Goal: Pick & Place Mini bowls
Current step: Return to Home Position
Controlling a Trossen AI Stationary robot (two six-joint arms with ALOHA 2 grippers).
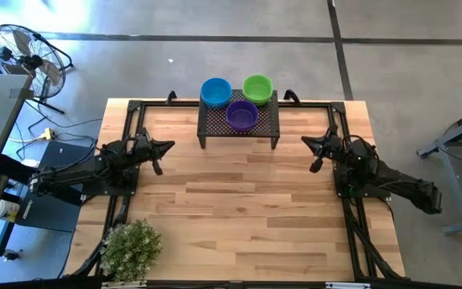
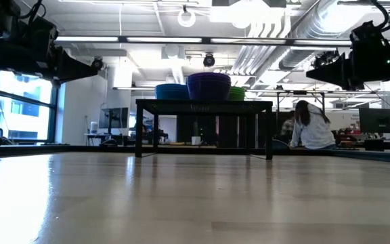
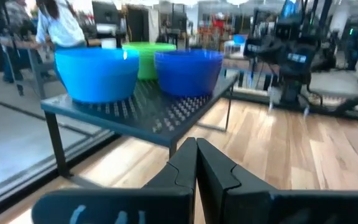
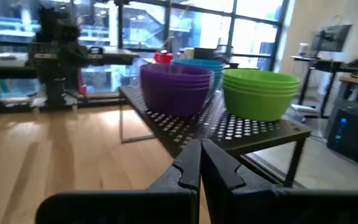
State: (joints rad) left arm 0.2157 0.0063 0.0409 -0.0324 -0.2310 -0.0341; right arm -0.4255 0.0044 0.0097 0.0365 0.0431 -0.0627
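three mini bowl stacks [image 1: 241,115] sit on the black rack [image 1: 215,127]

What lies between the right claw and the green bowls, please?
From the right claw: bare wooden table, then the perforated black rack bearing the green bowls, as the high view shows.

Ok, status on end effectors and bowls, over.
Left end effector shut, empty, left of rack. Right end effector shut, empty, right of rack. On rack: blue bowls, green bowls, purple bowls, stacked. Nothing seen in the way.
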